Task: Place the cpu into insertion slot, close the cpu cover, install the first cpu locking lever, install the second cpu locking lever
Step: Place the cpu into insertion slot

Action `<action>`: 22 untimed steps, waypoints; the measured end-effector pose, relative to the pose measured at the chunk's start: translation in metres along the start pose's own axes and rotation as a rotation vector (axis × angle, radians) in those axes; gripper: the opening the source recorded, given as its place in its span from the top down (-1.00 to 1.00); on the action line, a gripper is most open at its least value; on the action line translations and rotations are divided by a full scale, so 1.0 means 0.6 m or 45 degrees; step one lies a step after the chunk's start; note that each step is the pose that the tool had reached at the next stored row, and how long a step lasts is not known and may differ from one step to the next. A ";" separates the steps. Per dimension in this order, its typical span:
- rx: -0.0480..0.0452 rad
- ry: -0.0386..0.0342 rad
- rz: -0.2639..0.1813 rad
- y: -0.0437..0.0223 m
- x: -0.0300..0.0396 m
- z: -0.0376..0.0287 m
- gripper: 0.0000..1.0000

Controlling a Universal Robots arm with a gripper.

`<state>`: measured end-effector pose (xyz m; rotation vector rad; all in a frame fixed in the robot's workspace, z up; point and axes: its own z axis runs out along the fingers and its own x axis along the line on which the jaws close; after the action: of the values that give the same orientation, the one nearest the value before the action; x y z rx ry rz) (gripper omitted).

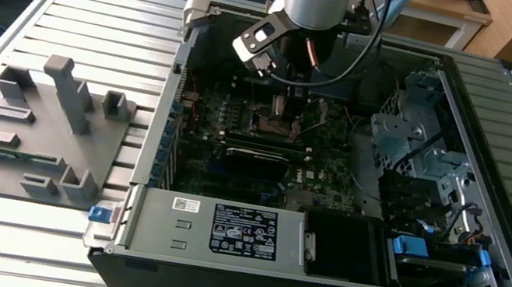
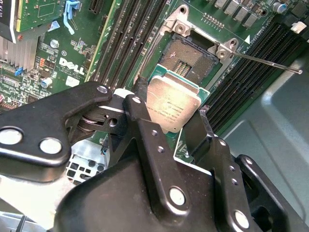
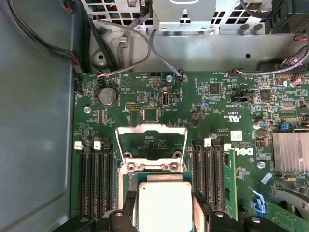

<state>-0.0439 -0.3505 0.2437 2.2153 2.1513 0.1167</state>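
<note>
Black pincer [image 2: 170, 113] clamps flat silver-grey square cpu [image 2: 175, 99] | near dark square insertion slot [image 2: 186, 58] | risk: tilted release seats cpu crooked.

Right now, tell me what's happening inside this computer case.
The arm's gripper holds the cpu between its fingers above the insertion slot on the green motherboard. The cpu cover is swung open, so the slot lies bare. The cpu is not yet seated, and a thin locking lever sticks out free beside the slot.
</note>
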 end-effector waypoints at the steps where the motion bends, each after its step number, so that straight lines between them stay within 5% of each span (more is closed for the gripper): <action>1: 0.000 0.0000 0.000 0.000 0.000 0.000 -0.08; 22: 0.000 0.0013 -0.011 -0.003 0.000 0.005 -0.08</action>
<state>-0.0455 -0.3505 0.2407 2.2065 2.1610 0.1175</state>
